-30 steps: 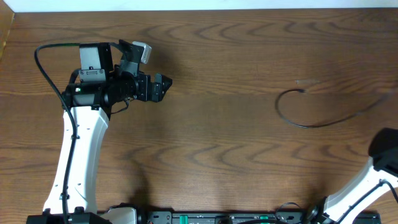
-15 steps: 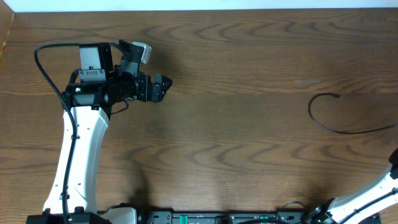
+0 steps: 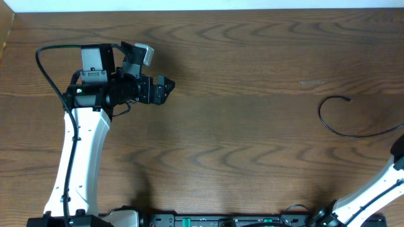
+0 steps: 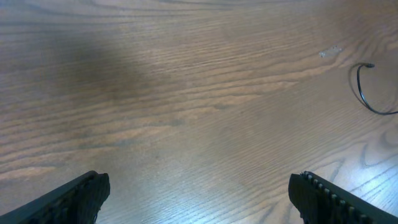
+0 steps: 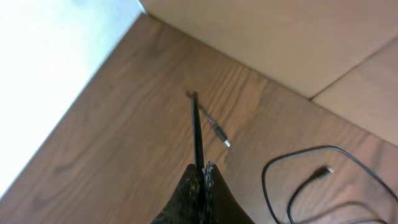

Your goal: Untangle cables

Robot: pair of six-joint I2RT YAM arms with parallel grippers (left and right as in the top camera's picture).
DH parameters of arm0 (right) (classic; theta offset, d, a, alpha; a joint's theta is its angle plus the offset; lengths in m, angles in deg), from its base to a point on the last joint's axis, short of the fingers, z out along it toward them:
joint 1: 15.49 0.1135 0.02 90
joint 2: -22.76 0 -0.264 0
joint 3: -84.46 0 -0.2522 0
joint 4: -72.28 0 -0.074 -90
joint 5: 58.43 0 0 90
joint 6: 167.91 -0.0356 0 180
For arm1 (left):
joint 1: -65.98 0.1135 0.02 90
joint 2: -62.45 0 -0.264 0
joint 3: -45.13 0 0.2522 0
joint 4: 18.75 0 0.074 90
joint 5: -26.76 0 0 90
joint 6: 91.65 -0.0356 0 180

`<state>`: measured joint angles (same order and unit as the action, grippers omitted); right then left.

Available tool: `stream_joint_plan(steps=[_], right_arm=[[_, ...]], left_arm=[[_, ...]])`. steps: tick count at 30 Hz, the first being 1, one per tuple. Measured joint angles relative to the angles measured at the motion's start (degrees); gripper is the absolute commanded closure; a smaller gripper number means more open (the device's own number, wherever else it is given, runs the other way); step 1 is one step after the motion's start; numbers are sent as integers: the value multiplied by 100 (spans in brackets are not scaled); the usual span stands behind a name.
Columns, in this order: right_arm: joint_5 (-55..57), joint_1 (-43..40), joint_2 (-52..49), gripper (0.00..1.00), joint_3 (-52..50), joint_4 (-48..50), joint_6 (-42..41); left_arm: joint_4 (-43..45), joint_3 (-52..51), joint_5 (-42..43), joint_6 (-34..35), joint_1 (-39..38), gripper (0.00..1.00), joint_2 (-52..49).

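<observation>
Black cord (image 3: 360, 135) lies in an open C at right centre of the overhead, plug end up, its tail running off the right edge toward the right arm (image 3: 379, 189). It crosses nothing there, so by my read it is already free. The same curl shows at upper right of the left wrist view (image 4: 359, 87).

In the right wrist view a thin black strand (image 5: 197, 130) runs straight up from the right pincer (image 5: 203, 171), which is pressed together and pinching it. Likely held near one end so the cord can be dragged clear.

Just right of the strand lies a short thin lead (image 5: 217, 132) with a silvery plug. Cannot tell if it is the pale cord. No pale cord is made out in the overhead.

At lower right of that view is a black loop (image 5: 311, 149) with a small plug. Can't tell if it is the same cord as the strand.

Left pincer (image 3: 164, 88) sits upper left, well apart from the cord. Its fingers are spread wide at the bottom corners of its own view (image 4: 199, 183), with nothing between them. Probably parked out of the way, ready for a grab.

Tabletop (image 3: 252, 157) is brown wood grain.
</observation>
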<state>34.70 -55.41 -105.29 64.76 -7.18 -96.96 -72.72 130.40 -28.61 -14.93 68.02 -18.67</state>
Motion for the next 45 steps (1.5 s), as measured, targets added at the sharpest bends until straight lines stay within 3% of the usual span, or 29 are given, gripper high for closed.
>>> stream_joint_plan(steps=[17,18,19,20,21,33,38,45], right_arm=[[-24,-162,-1843,97,-2,868,229],[-22,-162,-1875,89,-2,885,234],[-22,-162,-1906,60,-2,901,238],[-26,-162,-1926,8,-2,920,271],[-52,-162,-1941,1,-2,940,282],[-245,66,-1735,1,769,273,319],[-234,562,-1110,1,863,-11,319],[-234,1574,-481,1,1027,-1370,326]], left_arm=[[-17,0,-2,190,-188,2,-2],[-15,0,-2,197,-188,2,-2],[-17,0,-2,219,-188,2,-2],[-17,0,-2,240,-188,2,-2],[-17,0,-2,256,-188,2,-2],[-42,0,-2,278,-208,2,-2],[-59,0,-2,278,-216,2,-2],[-28,0,-2,278,-216,2,-2]])
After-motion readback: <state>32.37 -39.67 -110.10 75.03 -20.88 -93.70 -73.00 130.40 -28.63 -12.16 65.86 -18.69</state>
